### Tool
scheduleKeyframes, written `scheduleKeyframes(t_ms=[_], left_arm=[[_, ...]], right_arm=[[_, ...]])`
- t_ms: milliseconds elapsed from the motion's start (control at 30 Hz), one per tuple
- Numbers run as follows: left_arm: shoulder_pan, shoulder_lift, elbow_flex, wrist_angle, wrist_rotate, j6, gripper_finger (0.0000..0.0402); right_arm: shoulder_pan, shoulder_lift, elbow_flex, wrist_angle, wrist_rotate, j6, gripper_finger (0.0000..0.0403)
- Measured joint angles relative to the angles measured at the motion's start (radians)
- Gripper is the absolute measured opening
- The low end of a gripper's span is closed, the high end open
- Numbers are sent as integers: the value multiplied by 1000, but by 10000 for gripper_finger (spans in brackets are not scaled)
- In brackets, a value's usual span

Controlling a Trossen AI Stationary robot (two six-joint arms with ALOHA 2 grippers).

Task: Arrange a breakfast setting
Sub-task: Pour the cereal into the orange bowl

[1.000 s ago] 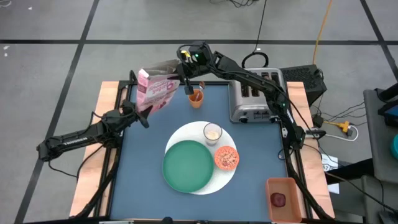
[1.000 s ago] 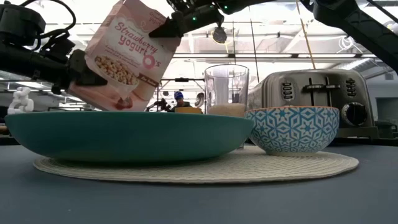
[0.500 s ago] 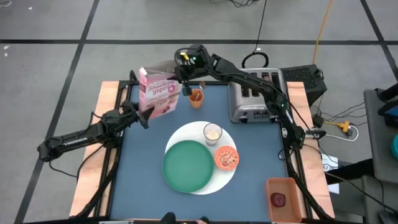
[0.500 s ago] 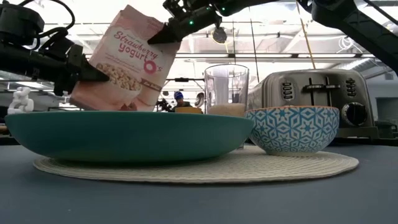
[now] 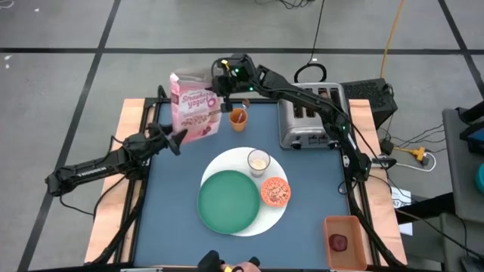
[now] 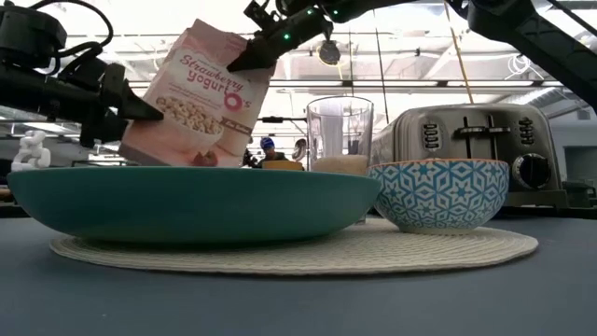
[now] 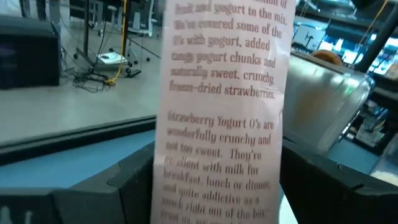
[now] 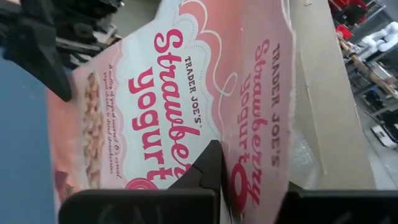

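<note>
The right gripper [image 5: 214, 81] pinched the top edge of the pink cereal box [image 5: 195, 106], which hung tilted just below it, over the far part of the worktop [image 5: 174, 196]. The left gripper [image 5: 178, 137] sat at the box's lower corner on the side away from the right gripper, fingers spread on either side of the box's narrow panel and not visibly clamping it.

The step in hand looked like letting go of the box with the left gripper so that the right gripper could carry it away. To do it well, the right gripper would best keep its hold on the box while moving off, with the left gripper open and clear of the box.

The breakfast setting lay on the near side of both grippers: white disc [image 5: 279, 214], green plate [image 5: 229, 202], milky glass [image 5: 259, 161] and patterned bowl [image 5: 275, 193]. The toaster [image 5: 308, 119] stood beside the right arm.
</note>
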Motion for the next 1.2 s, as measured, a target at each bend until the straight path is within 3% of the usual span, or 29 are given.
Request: scheduleKeyframes(t_ms=[267,467,600,800,1200], left_arm=[[0,0,0,-1,-1,-82,287],[0,0,0,-2,0,-151,287],[0,0,1,-4,10,-173,287],[-7,0,2,-14,103,-227,287],[-40,0,2,-13,106,-249,287]], right_arm=[[-7,-1,1,-15,21,-23,0],[-17,-1,1,-16,95,-35,0],[-25,-1,1,-14,96,-36,0],[-34,-1,1,-1,98,-37,0],[-37,-1,2,48,103,-35,0]])
